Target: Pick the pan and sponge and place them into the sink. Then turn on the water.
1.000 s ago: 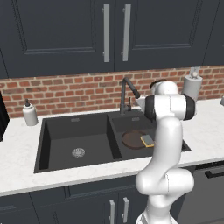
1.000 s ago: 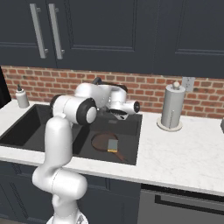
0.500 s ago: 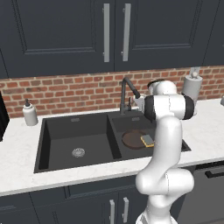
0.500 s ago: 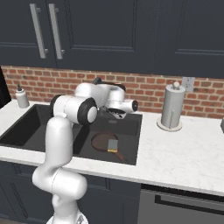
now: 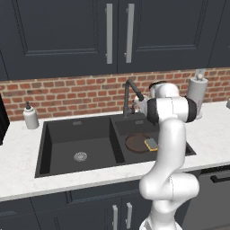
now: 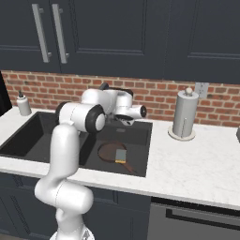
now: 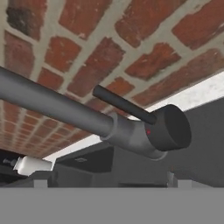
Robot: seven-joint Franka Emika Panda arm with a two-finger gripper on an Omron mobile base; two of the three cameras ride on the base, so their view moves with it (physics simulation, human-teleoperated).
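Soap dispenser (image 5: 30, 117) by brick wall (image 5: 67, 96); paper towel roll (image 6: 183, 114) upright on counter (image 6: 197, 164).

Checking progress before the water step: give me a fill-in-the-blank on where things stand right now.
1. The sponge lies on top of the ____.
2. The pan sits in the sink's ____ basin, as the robot faces it.
3. The gripper hovers by the faucet with its jaws ____.
4. In the hand view the thin rod jutting from the faucet body is its ____.

Missing words: pan; right; open; lever
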